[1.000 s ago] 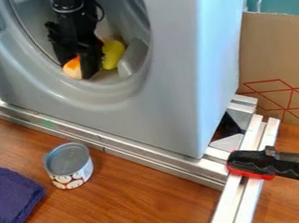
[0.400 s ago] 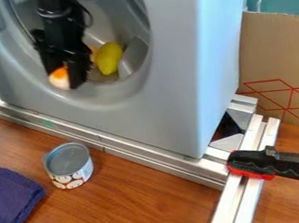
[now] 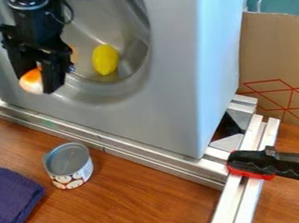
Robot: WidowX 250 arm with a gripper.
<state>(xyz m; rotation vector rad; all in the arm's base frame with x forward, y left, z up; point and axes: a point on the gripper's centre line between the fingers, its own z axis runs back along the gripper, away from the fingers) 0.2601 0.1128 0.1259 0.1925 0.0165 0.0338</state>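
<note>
In the camera view, the gripper hangs at the lower left of the opening of the grey washer, its fingers pinching a longish thing, orange above and white below. The thing sits in front of the rim, above the metal rail. I judge the grasp done and the thing clear of the drum; letting go of it is left. A yellow lemon lies on the drum's floor, apart from the gripper, and the orange far end of the held thing shows behind the right-hand edge of the gripper. If the lemon belongs to the same work, it is left too. On the table, a can stands upright near the rail, with a purple cloth beside it.
</note>
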